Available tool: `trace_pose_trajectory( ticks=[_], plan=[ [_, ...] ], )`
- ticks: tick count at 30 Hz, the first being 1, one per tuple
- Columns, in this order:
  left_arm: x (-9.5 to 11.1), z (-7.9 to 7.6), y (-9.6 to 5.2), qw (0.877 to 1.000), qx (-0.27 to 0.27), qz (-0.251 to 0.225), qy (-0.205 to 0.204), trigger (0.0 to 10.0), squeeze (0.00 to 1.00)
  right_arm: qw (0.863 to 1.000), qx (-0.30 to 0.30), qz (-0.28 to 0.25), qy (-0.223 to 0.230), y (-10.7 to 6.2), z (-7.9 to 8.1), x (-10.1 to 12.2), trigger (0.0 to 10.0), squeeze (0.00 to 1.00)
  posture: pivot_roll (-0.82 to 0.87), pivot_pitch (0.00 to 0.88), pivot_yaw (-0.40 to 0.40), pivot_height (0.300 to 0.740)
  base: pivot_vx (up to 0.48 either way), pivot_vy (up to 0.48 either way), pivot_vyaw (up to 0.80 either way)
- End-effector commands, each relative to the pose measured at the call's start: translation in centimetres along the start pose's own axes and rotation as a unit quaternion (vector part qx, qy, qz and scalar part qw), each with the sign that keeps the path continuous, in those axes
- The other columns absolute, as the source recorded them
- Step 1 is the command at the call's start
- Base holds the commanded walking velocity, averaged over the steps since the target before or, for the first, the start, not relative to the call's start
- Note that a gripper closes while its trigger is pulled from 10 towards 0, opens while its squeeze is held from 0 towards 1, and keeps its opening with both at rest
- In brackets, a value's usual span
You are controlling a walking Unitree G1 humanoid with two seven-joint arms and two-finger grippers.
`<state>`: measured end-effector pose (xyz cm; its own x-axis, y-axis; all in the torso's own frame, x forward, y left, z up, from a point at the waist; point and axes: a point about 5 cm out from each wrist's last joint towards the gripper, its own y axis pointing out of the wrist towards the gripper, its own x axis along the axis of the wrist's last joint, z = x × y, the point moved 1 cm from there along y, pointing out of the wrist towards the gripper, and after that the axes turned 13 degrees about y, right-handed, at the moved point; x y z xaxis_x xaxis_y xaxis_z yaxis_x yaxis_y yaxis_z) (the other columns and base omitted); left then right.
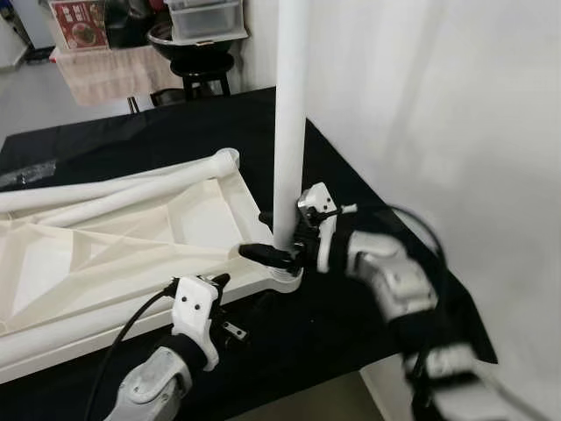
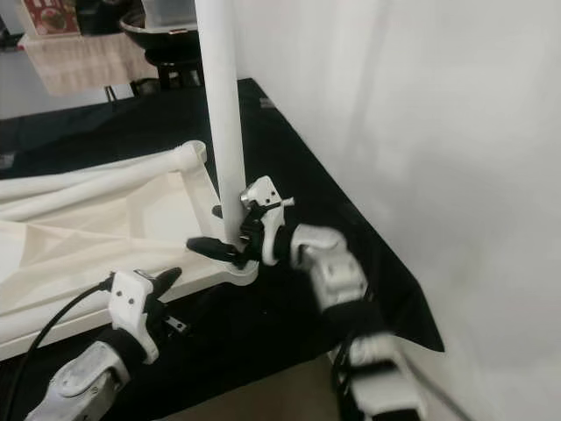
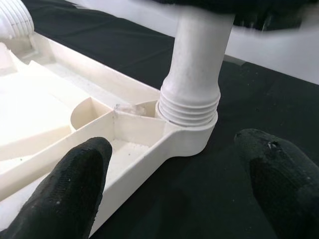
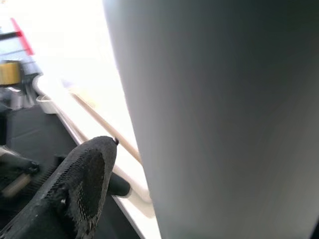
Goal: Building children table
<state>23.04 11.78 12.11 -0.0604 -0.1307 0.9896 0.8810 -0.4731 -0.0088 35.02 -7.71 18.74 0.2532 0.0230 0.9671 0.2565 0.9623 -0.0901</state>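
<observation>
White plastic tabletop [image 1: 131,254]: lies underside up on a table covered with a black cloth [image 1: 351,175], its ribbed cells facing upward, reaching toward the cloth's near edge.

Upright leg [image 1: 289,114]: white tube standing vertical in the round socket [image 3: 192,132] at the tabletop's near right corner; threaded collar visible just above the socket rim in the left wrist view.

Loose legs [image 1: 131,189]: two white tubes lying side by side across the tabletop's far edge, ends pointing toward the far right corner.

Right gripper [image 1: 285,250]: at the foot of the upright leg just above the socket, black fingers open on either side of the tube; one finger [image 4: 75,189] shows apart from the tube in the right wrist view.

Left gripper [image 1: 206,285]: at the tabletop's near edge, just left of the socket, fingers [image 3: 75,194] spread wide, one over the tabletop rim and the other over the black cloth, holding nothing
</observation>
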Motion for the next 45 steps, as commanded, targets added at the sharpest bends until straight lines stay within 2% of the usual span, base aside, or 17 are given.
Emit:
trace_pose_trajectory(
  ticks=[1,8,9,18,24,25,26,27,28,29,30,33,40,41,43,44,45],
  plan=[
    [-0.4,0.0,0.0,1.000,0.003,0.008,0.002,10.0,0.00,1.000,0.028,0.012,0.001,0.3,-0.2,-0.2,10.0,0.00,0.01,0.023,-0.012,0.740,0.000,0.000,0.00],
    [-0.6,0.0,0.1,1.000,0.005,0.009,0.003,10.0,0.00,0.999,0.022,0.017,0.027,0.2,-1.7,0.7,9.5,0.00,0.03,0.012,-0.022,0.740,0.000,0.000,0.00],
    [-0.6,0.0,0.2,1.000,0.006,0.009,0.004,10.0,0.00,0.999,0.023,0.015,0.035,0.3,-1.8,0.7,0.0,0.00,0.03,0.010,-0.023,0.740,0.000,0.000,0.00],
    [-0.7,0.1,0.3,1.000,0.003,0.009,0.003,10.0,0.00,0.999,0.024,0.027,0.038,0.1,-2.2,0.0,0.0,0.00,0.03,0.006,-0.017,0.740,0.000,0.000,0.00],
    [-0.4,-0.4,0.0,1.000,-0.013,0.000,0.021,10.0,0.00,0.996,-0.075,0.046,0.027,-1.6,-3.6,-1.5,0.0,0.00,0.02,0.019,-0.021,0.740,0.000,0.000,0.00],
    [-0.1,-0.8,-0.1,0.999,-0.029,-0.010,0.034,10.0,0.00,0.980,-0.189,0.047,0.050,-2.1,-4.6,-2.8,0.0,0.00,0.02,0.020,-0.024,0.740,0.000,0.000,0.00],
    [-0.1,-0.8,-0.1,0.999,-0.029,-0.010,0.034,10.0,0.00,0.980,-0.189,0.047,0.050,-2.1,-4.6,-2.8,0.0,0.00,0.02,0.020,-0.024,0.740,0.000,0.000,0.00],
    [0.1,-1.1,-0.3,0.998,-0.040,-0.017,0.042,10.0,0.00,0.960,-0.269,0.050,0.064,-2.5,-5.1,-3.7,0.0,0.00,0.02,0.022,-0.024,0.740,0.000,0.000,0.00],
    [0.2,-1.2,-0.5,0.998,-0.046,-0.023,0.045,10.0,0.00,0.914,-0.394,0.006,0.093,-2.7,-5.2,-4.9,0.0,0.00,0.01,0.029,-0.021,0.740,0.000,0.000,0.00],
    [0.3,-1.1,-0.6,0.998,-0.049,-0.027,0.040,10.0,0.00,0.904,-0.407,-0.009,0.129,-1.4,-2.6,-6.8,0.0,0.00,0.00,0.048,0.004,0.740,0.000,0.000,0.00],
    [0.3,-1.1,-0.6,0.998,-0.049,-0.027,0.040,10.0,0.00,0.904,-0.407,-0.009,0.129,-1.4,-2.6,-6.8,0.0,0.00,0.00,0.048,0.004,0.740,0.000,0.000,0.00],
    [0.2,-0.9,-0.7,0.998,-0.049,-0.028,0.032,10.0,0.00,0.928,-0.357,-0.003,0.104,0.5,1.2,-8.1,0.0,0.00,-0.03,0.024,0.026,0.740,0.000,0.000,0.00],
    [0.0,-0.9,-0.6,0.998,-0.050,-0.026,0.021,10.0,0.00,0.933,-0.347,0.018,0.099,1.0,0.1,-7.8,0.0,0.00,0.00,0.016,0.003,0.740,0.000,0.000,0.00],
    [0.0,-0.8,-0.6,0.999,-0.041,-0.027,0.023,10.0,0.00,0.930,-0.353,0.024,0.096,1.0,0.3,-7.6,10.0,0.00,0.00,0.014,0.001,0.740,0.000,0.000,0.00],
    [0.0,-0.8,-0.6,0.999,-0.041,-0.027,0.023,10.0,0.00,0.930,-0.353,0.024,0.096,1.0,0.3,-7.6,10.0,0.00,0.00,0.014,0.001,0.740,0.000,0.000,0.00],
    [0.0,-0.8,-0.6,0.999,-0.033,-0.029,0.024,10.0,0.00,0.937,-0.334,0.029,0.098,1.2,0.6,-7.3,10.0,1.00,0.00,0.008,0.000,0.740,0.000,0.000,0.00],
    [0.0,-0.8,-0.6,0.999,-0.030,-0.030,0.023,10.0,0.00,0.954,-0.284,0.034,0.096,1.6,1.4,-6.7,10.0,1.00,0.00,0.008,-0.003,0.740,0.000,0.000,0.00]
  ],
)
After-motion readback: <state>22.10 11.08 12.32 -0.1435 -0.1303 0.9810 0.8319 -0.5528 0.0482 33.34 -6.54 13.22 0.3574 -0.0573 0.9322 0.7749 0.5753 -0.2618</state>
